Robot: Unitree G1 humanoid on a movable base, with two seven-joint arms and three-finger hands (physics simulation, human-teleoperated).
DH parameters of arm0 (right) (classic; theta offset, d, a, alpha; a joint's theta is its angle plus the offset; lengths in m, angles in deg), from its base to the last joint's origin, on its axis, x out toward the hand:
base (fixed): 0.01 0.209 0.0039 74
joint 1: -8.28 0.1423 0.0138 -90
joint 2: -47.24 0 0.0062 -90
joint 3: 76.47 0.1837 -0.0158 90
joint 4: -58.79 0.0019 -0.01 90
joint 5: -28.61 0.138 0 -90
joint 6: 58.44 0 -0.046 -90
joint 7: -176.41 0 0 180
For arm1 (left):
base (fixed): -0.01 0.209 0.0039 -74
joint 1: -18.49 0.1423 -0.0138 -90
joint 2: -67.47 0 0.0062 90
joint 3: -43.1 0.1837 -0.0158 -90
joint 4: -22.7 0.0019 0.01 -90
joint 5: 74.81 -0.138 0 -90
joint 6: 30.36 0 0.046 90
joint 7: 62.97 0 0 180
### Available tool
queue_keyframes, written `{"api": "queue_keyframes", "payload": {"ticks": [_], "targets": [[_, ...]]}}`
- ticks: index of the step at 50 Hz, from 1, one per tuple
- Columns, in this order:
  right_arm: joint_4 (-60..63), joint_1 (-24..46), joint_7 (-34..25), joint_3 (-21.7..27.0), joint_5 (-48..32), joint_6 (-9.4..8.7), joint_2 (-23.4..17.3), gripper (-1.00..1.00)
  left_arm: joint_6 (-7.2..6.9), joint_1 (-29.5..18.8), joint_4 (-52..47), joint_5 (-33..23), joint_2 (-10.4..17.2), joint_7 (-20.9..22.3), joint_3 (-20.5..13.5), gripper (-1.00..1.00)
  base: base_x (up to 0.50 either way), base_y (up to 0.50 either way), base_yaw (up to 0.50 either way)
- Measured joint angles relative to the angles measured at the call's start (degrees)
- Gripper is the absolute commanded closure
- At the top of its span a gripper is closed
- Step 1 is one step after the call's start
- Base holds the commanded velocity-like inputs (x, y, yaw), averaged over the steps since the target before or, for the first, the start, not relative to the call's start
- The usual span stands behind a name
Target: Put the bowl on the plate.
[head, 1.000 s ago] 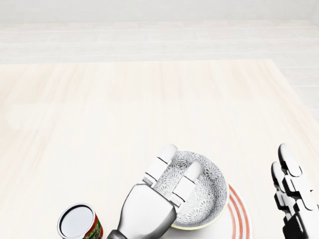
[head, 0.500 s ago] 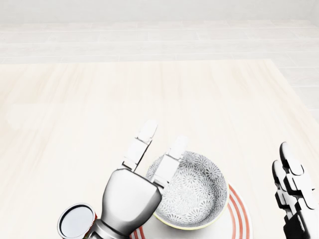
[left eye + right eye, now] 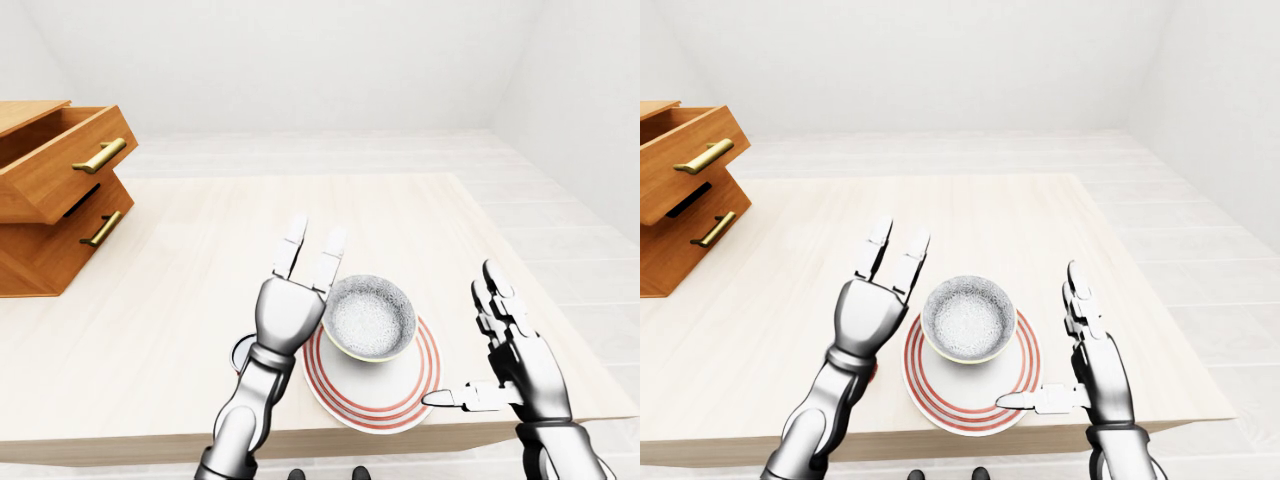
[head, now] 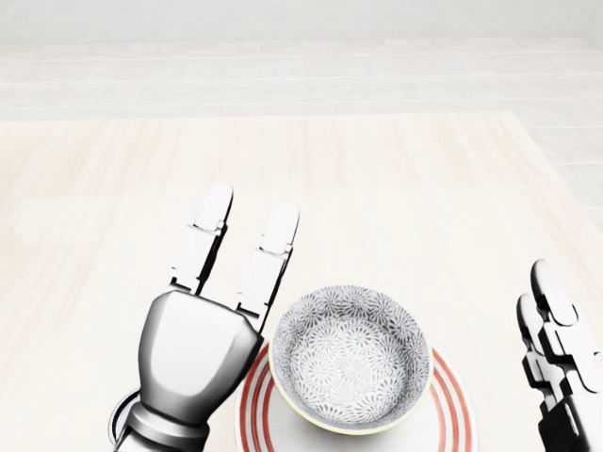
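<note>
we see the left hand [image 4: 203, 320] lifted off the bowl [image 4: 350, 358], fingers now spread, holding nothing. bowl sits on the plate [image 4: 452, 410]; placement looks done.

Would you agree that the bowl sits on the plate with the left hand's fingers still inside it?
Not quite. The bowl does sit on the plate, but the left hand is outside it, open beside its left rim in the head view.
</note>
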Motion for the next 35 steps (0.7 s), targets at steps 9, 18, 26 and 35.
{"api": "queue_keyframes", "payload": {"ticks": [9, 18, 26, 35], "targets": [[0.35, 0.01, 0.02, -0.14, -0.14, 0.0, -0.05, -1.0, 0.0, -0.09, -3.66, 3.57, 0.01, 4.06, -2.0, -1.0, 0.0, 0.0, 0.0], [-0.42, 0.05, 0.13, -0.32, -0.08, 0.0, -0.12, -1.0, 0.0, 0.17, -10.15, 10.65, 0.07, 11.76, -5.01, -1.0, 0.0, 0.0, 0.0], [-0.72, 0.18, 0.38, -0.86, -0.31, 0.0, -0.27, -1.0, 0.0, -0.04, -16.61, 20.7, 0.63, 22.28, -8.88, -1.0, 0.0, 0.0, 0.0], [-0.3, 0.28, 1.21, -2.53, -1.34, 0.0, -0.62, -1.0, 0.0, -1.91, -18.74, 29.28, 1.54, 29.85, -13.93, -1.0, 0.0, 0.0, 0.0]]}}
